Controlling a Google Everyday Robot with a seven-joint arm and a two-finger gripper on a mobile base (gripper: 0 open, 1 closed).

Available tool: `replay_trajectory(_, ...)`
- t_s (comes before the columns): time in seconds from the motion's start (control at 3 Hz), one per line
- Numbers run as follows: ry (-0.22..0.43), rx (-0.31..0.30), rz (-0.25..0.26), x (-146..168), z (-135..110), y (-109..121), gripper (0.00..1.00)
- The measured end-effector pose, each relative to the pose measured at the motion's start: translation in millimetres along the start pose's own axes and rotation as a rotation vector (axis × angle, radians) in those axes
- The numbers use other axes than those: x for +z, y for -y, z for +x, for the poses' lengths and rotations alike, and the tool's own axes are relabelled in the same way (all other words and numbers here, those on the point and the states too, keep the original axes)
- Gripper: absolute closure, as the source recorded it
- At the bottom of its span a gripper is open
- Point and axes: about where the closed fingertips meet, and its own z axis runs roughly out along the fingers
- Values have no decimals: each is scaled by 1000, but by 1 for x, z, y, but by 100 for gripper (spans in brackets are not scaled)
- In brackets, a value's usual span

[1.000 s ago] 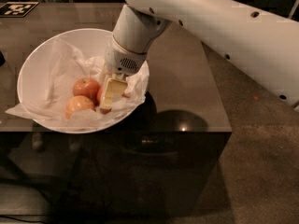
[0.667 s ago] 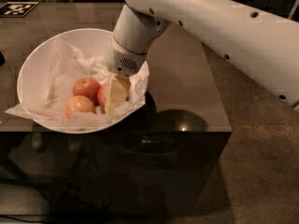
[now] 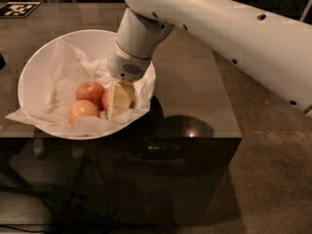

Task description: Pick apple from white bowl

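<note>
The white bowl (image 3: 36,67), lined with crumpled white paper, stands on the dark table near its front left edge. Three apples lie in its right half. The reddest apple (image 3: 104,100) is mostly hidden behind my gripper (image 3: 117,105), which reaches down into the bowl and sits right over it. A duller red apple (image 3: 90,90) lies just to the left. A paler yellow-pink apple (image 3: 82,110) lies in front of that one. Both are apart from the gripper.
My white arm (image 3: 219,28) crosses from the upper right over the dark glossy table (image 3: 195,96). The table's front edge runs just below the bowl. A black-and-white marker tag (image 3: 18,9) lies at the back left corner.
The gripper has opened slightly wider within the bowl over the reddest apple. The apples and the bowl have not moved.
</note>
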Motion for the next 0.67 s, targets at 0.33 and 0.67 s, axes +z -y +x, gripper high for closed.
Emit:
replay_trajectory(0.33,0,0,0,0,0,0,0)
replay_trajectory(0.67,0,0,0,0,0,0,19)
